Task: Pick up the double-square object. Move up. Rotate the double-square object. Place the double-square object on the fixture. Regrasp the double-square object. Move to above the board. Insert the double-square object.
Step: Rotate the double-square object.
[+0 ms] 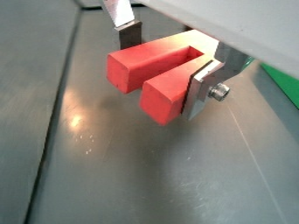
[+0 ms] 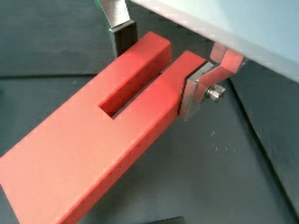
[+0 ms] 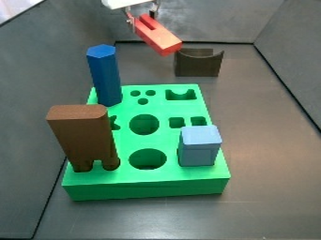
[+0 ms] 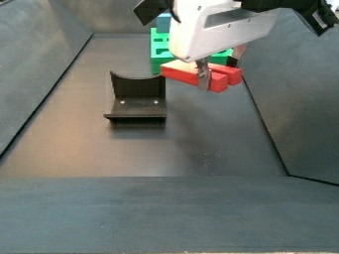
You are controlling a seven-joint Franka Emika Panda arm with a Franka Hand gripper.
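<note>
The red double-square object hangs in the air, with my gripper shut on it. One silver finger presses its side; the dark pad of the opposite finger sits against its far side. In a wrist view the object reaches out long past the gripper, tilted. In a side view the object floats just left of and above the dark fixture, behind the green board. The object, gripper, fixture and board also show in a side view.
On the board stand a blue prism, a tall brown block with legs and a light-blue cube. Dark walls enclose the grey floor.
</note>
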